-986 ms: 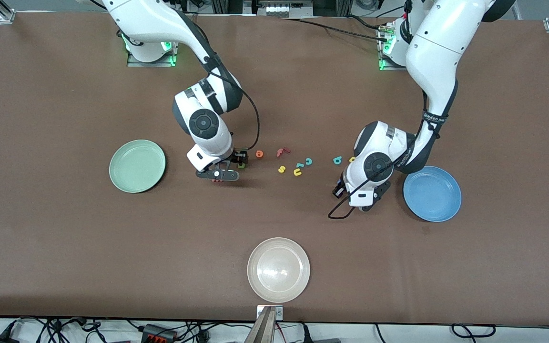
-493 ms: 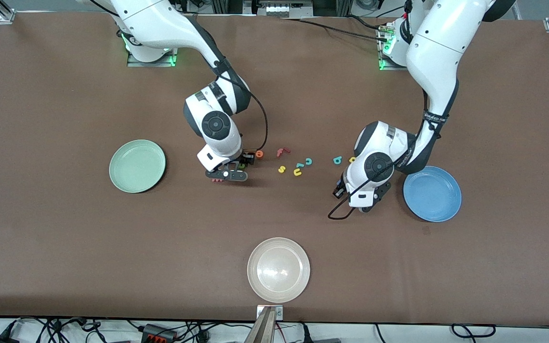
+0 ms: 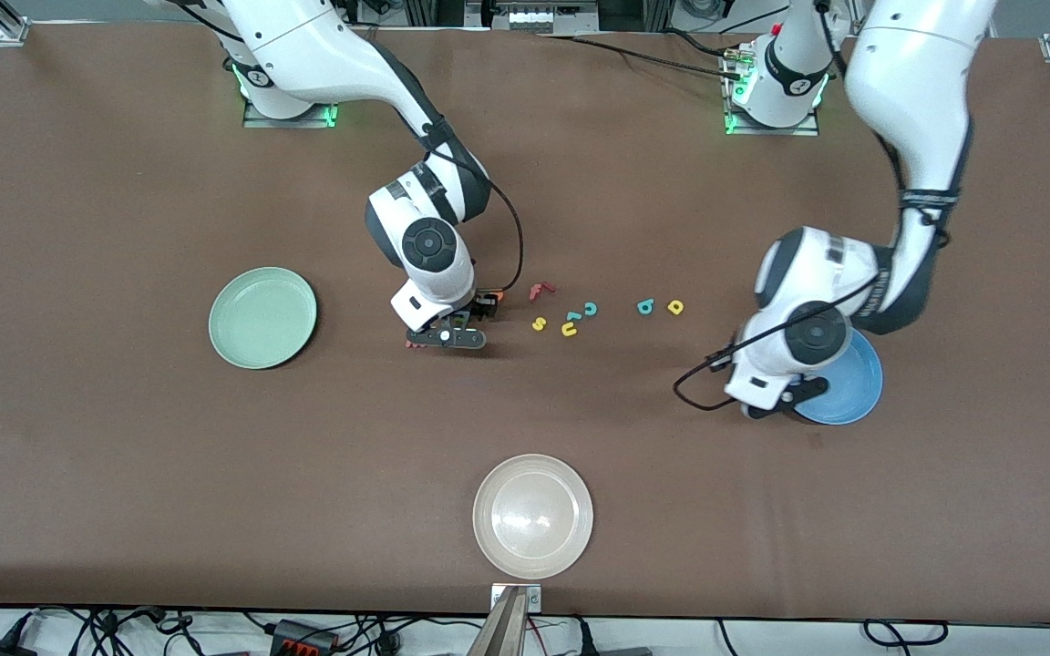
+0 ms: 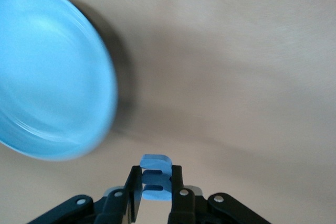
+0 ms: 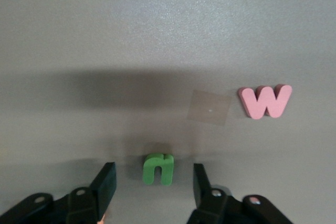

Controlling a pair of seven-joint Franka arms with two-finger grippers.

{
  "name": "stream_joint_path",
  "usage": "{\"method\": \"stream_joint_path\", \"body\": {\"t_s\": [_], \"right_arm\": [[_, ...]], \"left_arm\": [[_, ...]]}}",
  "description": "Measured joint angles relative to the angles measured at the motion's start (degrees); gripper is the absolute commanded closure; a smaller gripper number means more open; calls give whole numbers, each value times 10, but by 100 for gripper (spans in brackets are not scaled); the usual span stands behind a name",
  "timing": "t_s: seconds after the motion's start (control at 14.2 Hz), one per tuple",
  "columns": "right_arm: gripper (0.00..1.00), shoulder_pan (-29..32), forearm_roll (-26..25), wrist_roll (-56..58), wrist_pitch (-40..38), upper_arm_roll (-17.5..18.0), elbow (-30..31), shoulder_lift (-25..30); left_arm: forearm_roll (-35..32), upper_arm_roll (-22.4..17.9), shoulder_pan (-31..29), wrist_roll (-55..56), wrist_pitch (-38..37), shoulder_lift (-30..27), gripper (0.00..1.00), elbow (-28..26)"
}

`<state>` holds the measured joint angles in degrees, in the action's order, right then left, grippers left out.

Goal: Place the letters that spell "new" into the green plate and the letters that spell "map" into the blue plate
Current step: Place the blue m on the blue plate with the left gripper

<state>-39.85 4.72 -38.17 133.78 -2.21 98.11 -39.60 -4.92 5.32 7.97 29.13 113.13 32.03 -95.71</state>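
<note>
Blue m [image 4: 156, 178], bright blue plate [image 4: 47, 82], green n [image 5: 158, 168], pink w [image 5: 265, 100], brown table [image 3: 124, 456]

brown cloth-covered table [image 3: 124, 456]: round mint-green plate [image 3: 262, 317], round blue plate [image 3: 844, 387], round beige plate [image 3: 532, 516], small foam letters (mid-table): green n [image 5: 158, 168], pink w [image 5: 265, 100].

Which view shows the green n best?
The right wrist view: the green n lies on the table between the right gripper's open fingers. The front view hides most of it under that gripper; the left wrist view misses it.
</note>
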Motion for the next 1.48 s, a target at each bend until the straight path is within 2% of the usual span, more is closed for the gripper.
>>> {"method": "stream_joint_path", "body": {"t_s": [0.28, 0.42, 0.49, 0.63, 0.7, 0.85, 1.06, 1.27, 1.48], "right_arm": [[49, 0, 1, 0, 0, 0, 0, -6], [55, 0, 2, 0, 0, 0, 0, -6], [61, 0, 2, 0, 0, 0, 0, -6], [88, 0, 2, 0, 0, 0, 0, -6], [95, 0, 2, 0, 0, 0, 0, -6], [98, 0, 2, 0, 0, -1, -2, -6], [99, 10, 2, 3, -15, -10, -7, -2], [98, 55, 2, 11, -91, -19, -16, 33], [98, 128, 1, 76, -162, -31, -1, 83]], "left_arm": [[-31, -3, -75, -206, -14, -6, 90, -9], [-32, -3, -98, -252, 9, -2, 87, -29], [-32, -3, -101, -261, 35, 2, 81, -44], [-32, 0, -101, -262, 89, 10, 32, -77], [-32, 1, -99, -262, 100, 13, 0, -86], [-32, 4, -97, -262, 101, 13, 0, -89], [-32, 23, -96, -262, 47, 1, 0, -67], [-32, 89, -94, -265, -8, -12, 0, -31], [-39, 168, -79, -288, -3, -9, 0, -36]]}}
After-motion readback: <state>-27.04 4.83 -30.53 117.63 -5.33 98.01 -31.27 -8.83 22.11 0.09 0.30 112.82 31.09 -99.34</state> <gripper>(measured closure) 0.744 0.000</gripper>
